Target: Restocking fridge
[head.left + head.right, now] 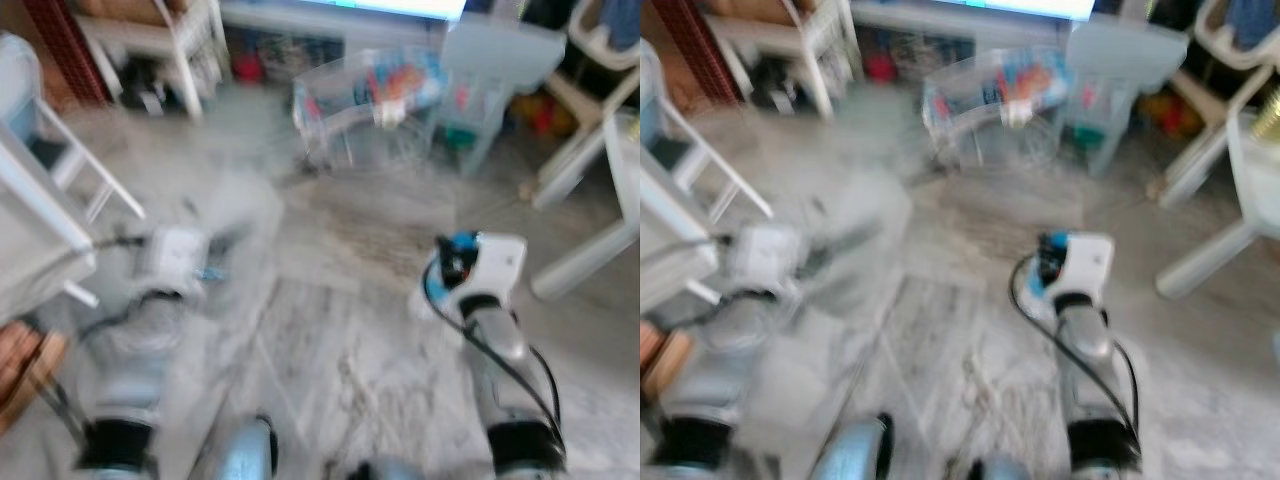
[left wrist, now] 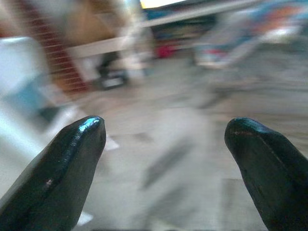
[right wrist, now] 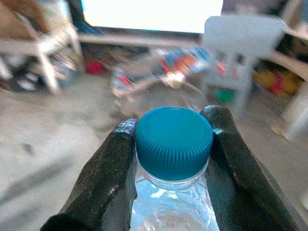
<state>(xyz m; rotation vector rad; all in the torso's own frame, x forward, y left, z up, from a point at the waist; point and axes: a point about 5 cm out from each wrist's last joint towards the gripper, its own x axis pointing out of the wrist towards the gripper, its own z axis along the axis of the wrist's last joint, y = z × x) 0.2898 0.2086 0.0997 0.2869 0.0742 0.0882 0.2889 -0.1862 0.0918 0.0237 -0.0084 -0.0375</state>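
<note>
The right claw (image 3: 173,144) is closed on a bottle (image 3: 172,199), its two black fingers (image 3: 113,178) pressed against either side of the neck just below the cap (image 3: 173,141). The bottle is clear plastic with a ribbed teal cap. The left claw (image 2: 166,137) is open and holds nothing, its fingers spread wide above the grey marbled floor (image 1: 340,330). A clear plastic bin (image 1: 370,105) sits further ahead on the floor

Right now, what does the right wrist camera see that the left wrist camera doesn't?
Right wrist view: the right end effector shut on a clear plastic bottle with a ribbed blue cap, its black fingers pressed against the neck. Left wrist view: the left end effector open, holding nothing. Both share the blurred grey marble floor and the clear plastic basket of colourful items.
</note>
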